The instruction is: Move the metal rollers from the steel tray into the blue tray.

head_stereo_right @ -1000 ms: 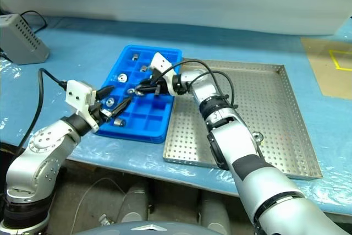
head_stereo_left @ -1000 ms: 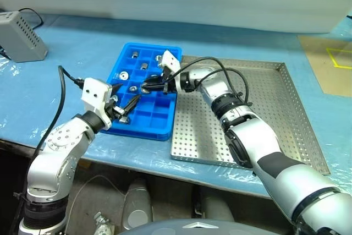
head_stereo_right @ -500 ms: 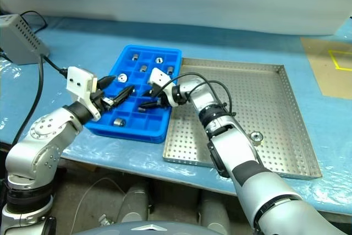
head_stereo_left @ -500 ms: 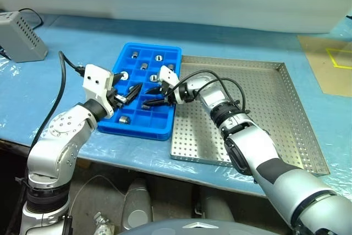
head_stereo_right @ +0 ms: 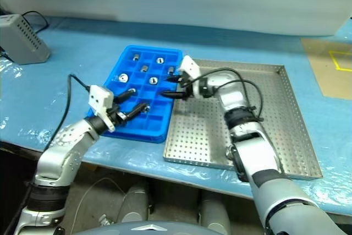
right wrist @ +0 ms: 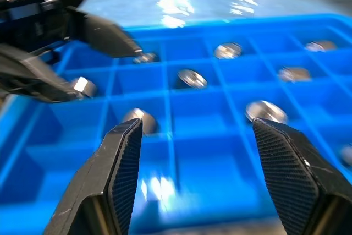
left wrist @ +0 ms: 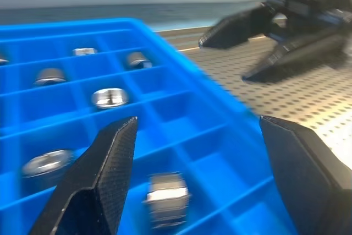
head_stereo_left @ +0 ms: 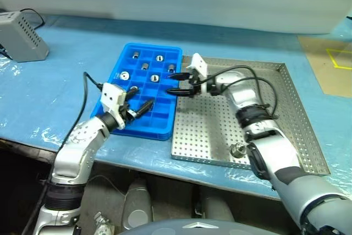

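Metal rollers point(head_stereo_left: 154, 78) fill blue tray point(head_stereo_left: 168, 131) compartments (two point(head_stereo_left: 238, 149) on steel tray point(head_stereo_left: 286, 108))

arms: silver-grey shells, black joint rings | wrists: white camera blocks, looping black cables | fingers point(left wrist: 96, 182): black, textured pads

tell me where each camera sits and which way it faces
Head pair: looks forward and down at the blue tray, steel tray and both arms.
Left wrist: looks along the open left end effector over rollers toward the right end effector.
Right wrist: looks along the open right end effector over the same tray.
Both wrist cameras show the blue tray.
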### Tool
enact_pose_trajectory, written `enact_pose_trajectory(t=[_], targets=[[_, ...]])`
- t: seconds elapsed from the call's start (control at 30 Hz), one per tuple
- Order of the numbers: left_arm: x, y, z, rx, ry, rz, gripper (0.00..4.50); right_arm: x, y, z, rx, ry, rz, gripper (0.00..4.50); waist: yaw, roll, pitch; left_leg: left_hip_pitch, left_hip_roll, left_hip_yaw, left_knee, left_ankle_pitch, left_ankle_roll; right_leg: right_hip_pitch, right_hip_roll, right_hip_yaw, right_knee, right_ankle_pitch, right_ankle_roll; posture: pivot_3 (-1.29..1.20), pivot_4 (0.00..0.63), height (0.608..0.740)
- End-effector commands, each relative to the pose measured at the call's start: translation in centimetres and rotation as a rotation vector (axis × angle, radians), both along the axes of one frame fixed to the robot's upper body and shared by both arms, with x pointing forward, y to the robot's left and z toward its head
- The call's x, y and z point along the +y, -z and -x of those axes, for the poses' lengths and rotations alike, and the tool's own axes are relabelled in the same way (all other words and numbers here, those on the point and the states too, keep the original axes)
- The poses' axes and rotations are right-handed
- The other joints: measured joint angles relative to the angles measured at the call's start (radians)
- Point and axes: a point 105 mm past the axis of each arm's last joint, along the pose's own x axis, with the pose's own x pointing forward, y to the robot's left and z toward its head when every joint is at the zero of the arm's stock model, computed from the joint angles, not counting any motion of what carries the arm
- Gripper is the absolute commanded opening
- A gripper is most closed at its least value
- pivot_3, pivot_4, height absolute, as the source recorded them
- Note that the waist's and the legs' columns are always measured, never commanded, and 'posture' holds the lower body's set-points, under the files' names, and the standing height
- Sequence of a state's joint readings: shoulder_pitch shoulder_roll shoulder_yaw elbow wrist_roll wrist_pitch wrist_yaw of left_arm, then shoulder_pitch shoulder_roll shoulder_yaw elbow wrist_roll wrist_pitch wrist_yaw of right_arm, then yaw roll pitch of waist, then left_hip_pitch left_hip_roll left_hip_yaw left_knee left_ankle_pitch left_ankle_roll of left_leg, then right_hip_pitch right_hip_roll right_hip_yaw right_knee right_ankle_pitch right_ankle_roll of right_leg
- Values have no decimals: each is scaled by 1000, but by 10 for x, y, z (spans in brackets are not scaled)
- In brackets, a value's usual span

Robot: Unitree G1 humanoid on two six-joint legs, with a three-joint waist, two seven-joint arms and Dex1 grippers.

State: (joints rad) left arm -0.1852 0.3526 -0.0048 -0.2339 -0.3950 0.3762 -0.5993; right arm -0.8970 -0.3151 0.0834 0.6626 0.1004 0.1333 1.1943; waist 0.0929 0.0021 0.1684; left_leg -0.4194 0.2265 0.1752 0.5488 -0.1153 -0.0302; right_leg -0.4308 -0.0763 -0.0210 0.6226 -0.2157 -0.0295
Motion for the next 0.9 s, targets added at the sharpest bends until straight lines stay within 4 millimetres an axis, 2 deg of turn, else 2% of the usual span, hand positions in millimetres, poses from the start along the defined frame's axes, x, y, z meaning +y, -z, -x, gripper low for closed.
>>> enact_pose_trajectory(t=[0.03, 0.23, 0.47, 0.63, 0.73, 0.9], targets=[[-22, -11, -8, -61, 100, -3, 3741, -29, -23, 7, -65, 59, -33, 3271, -9, 0, 0, 1, 0, 0, 0, 0, 0, 0, 0, 0, 0, 0, 0, -221, 150, 740], [-52, -19, -25, -78, 232, -2, 3741, -80, -24, 26, -68, 213, 23, 3271, -56, 0, 0, 8, -1, 1, -1, 0, 0, 5, 2, 5, 0, 0, 0, -326, 150, 740], [-77, -25, -28, -92, 336, -9, 3741, -116, -18, 47, -12, 351, 80, 3271, -103, 0, 0, 11, -2, 4, -2, -1, 1, 6, 3, 10, -2, 0, 1, -384, 150, 740], [-85, -30, -25, -99, 363, -2, 3741, -133, -1, 61, 54, 414, 97, 3271, -109, 0, 0, 13, -2, 5, -1, -2, 3, 7, 3, 11, -3, 0, 1, -401, 150, 740], [-85, -29, -25, -87, 369, -1, 3741, -138, 8, 71, 91, 432, 108, 3271, -109, 0, 0, 13, -2, 5, -1, -2, 3, 7, 3, 11, -5, 0, 1, -411, 150, 740], [-84, -32, -25, -86, 377, -4, 3741, -159, 29, 87, 162, 507, 150, 3271, -109, 0, 0, 13, -2, 6, -2, -3, 5, 10, 3, 11, -9, 0, 2, -430, 150, 740]])
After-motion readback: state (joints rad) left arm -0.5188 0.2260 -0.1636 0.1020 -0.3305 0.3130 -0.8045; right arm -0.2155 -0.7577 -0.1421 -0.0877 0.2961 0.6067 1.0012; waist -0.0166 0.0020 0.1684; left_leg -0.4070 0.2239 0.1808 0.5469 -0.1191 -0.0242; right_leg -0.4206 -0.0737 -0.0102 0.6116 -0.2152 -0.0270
